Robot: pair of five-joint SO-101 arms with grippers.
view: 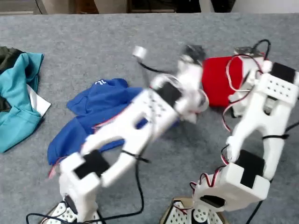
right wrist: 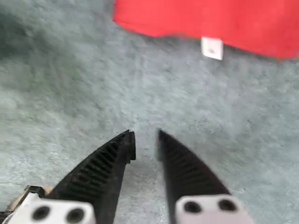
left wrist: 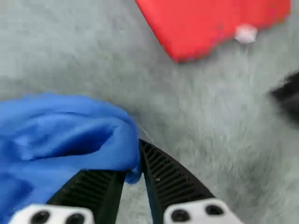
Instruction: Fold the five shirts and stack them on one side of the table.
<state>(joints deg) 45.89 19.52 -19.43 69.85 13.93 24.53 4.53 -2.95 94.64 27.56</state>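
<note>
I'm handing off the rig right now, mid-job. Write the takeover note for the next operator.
Left gripper: shut on an edge of the blue shirt, close to the red shirt.
Right gripper: open, empty, over the bare table beside the red shirt.
Done: the red shirt lies folded.
Left: fold the blue shirt, then the crumpled teal shirt and the dark garment at the table's edge, and stack them all.

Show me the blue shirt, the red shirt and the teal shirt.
blue shirt (view: pixel 100 100), high view, its crumpled middle.
red shirt (view: pixel 216 86), high view, its flat centre.
teal shirt (view: pixel 18 116), high view, its lower half.
</note>
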